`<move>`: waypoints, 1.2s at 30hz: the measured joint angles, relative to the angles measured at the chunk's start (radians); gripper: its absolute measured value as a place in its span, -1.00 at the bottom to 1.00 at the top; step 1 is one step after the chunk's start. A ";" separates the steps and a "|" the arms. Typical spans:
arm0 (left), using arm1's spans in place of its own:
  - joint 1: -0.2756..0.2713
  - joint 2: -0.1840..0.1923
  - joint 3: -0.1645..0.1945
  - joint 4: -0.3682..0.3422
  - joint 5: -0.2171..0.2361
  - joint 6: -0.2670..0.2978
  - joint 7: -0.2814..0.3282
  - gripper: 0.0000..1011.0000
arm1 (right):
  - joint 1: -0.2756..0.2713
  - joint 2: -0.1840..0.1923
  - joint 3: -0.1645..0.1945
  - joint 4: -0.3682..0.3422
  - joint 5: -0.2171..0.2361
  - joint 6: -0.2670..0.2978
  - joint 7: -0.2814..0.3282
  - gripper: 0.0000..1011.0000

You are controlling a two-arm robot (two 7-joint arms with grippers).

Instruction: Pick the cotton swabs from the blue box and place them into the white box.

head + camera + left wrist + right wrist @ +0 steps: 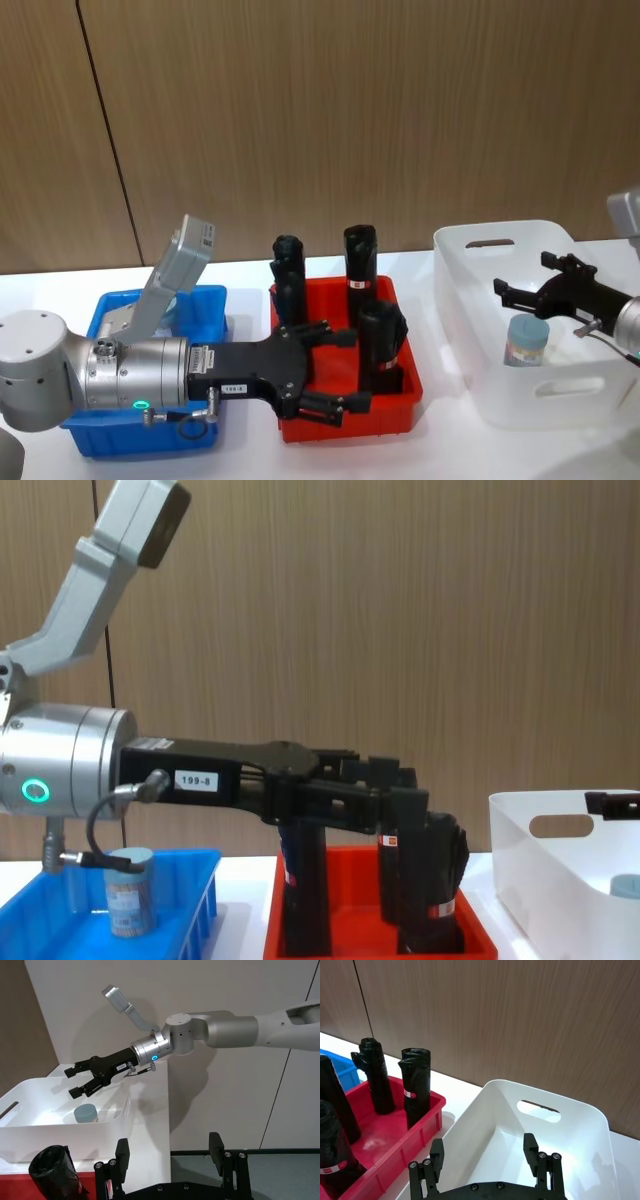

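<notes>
Left of the red tray (390,415), a jar of cotton swabs (130,890) is standing upright in the blue box (203,905). The left gripper (348,370) is hovering over the red tray's front, fingers spread wide and gripping nothing. Right of the red tray, the right gripper (522,273) is hanging above the white box (560,400), fingers parted and empty, over a second jar (526,342) standing inside. A drop-off seems to be finishing, and the next move calls for a gripper going down into the blue box. The left arm is hiding much of that box's inside.

Left gripper (343,371) is pointing rightward, level, jaws spread, empty. Right gripper (522,276) is pointing leftward, jaws spread, empty.
</notes>
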 joint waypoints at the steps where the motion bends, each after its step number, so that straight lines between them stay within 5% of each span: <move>1: 0.001 0.000 0.000 -0.001 0.001 0.000 0.005 0.99 | -0.003 -0.001 0.000 -0.004 -0.001 0.000 -0.003 0.98; 36: 0.109 0.003 0.022 -0.134 0.072 -0.047 0.446 0.99 | -0.329 -0.080 0.044 -0.428 -0.044 -0.054 -0.263 0.98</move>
